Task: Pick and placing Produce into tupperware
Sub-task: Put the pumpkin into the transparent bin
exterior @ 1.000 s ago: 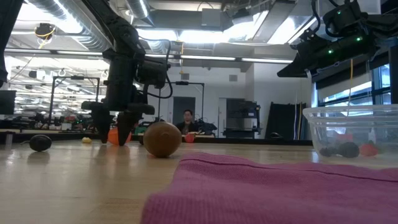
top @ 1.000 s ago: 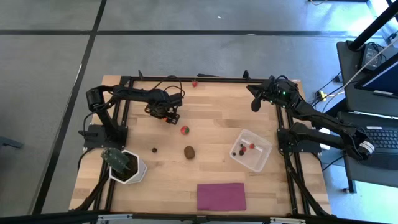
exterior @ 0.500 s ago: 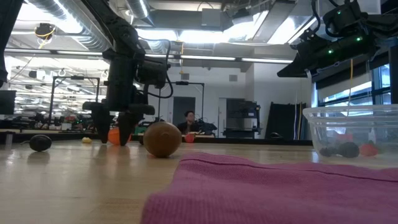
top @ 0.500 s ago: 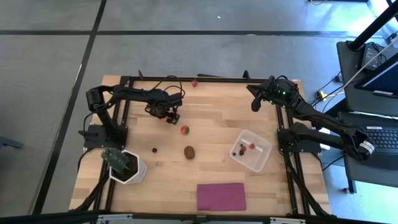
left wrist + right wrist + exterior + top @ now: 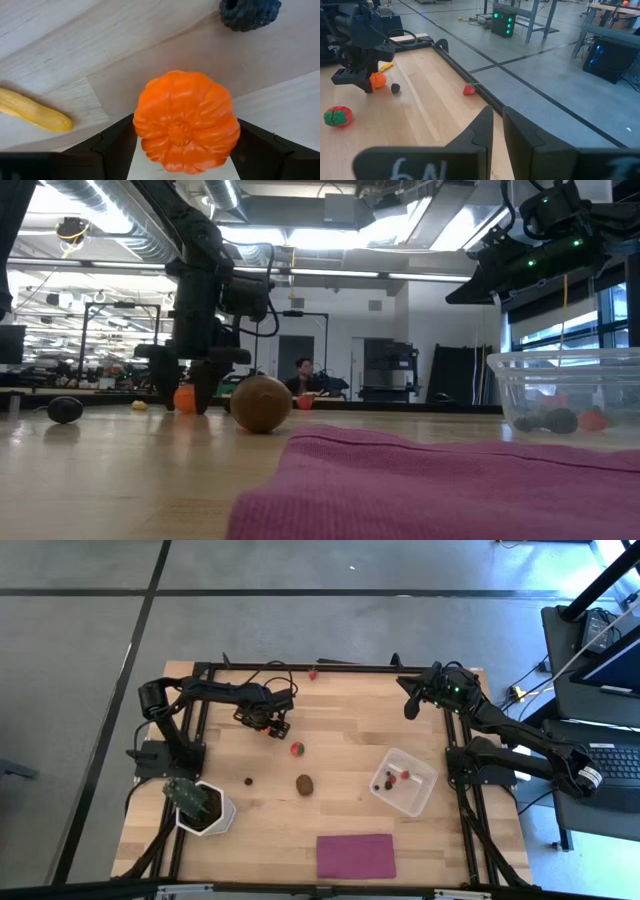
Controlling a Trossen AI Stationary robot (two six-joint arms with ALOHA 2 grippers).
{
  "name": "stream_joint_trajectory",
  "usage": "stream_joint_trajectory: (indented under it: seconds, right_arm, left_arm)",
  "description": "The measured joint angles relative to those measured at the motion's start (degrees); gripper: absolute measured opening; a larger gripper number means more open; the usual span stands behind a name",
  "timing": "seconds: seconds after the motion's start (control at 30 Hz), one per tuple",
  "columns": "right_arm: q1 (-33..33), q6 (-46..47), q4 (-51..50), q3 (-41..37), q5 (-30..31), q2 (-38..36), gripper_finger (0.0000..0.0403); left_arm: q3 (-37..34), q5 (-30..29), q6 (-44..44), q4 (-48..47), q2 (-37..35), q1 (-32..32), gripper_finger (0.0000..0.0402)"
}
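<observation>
The orange ball is a ribbed toy pumpkin [image 5: 185, 122] sitting on the table far left of centre [image 5: 274, 733]. My left gripper [image 5: 272, 728] points down over it, open, one finger on each side of it [image 5: 186, 398]. A yellow bit [image 5: 35, 111] and a dark berry [image 5: 250, 12] lie beside it. The red-and-green piece [image 5: 297, 749], brown oval [image 5: 305, 783] and another dark berry [image 5: 248, 781] lie mid-table. The clear tupperware [image 5: 416, 772] stands at the right with small red and dark pieces in it. My right gripper [image 5: 410, 708] hangs shut over the far right corner. My left gripper comes from above, pointing down, with its fingers [image 5: 117, 145] close against two opposite sides of the pumpkin's body [image 5: 145, 125]. Whether the fingers touch it I cannot tell. The pumpkin rests upright on the table.
A small red piece [image 5: 313, 673] lies at the far edge by the frame rail. A flat magenta cloth [image 5: 356, 856] lies near the front edge, and a white pot with a green plant [image 5: 205, 808] stands at the near left. A person shows far back in the room [image 5: 303, 370].
</observation>
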Motion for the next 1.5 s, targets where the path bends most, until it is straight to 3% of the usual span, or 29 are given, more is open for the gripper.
stream_joint_trajectory:
  seconds: [1.23,1.5]
  right_arm:
    - [-0.01,-0.02,-0.02,0.00,0.00,0.00,0.0046]
    - [-0.02,-0.02,-0.04,0.00,0.00,-0.02,0.0046]
  left_arm:
    - [0.17,-1.63,1.57,2.41,0.00,-0.90,0.0274]
    - [0.22,-1.19,1.75,2.49,0.00,-0.90,0.0245]
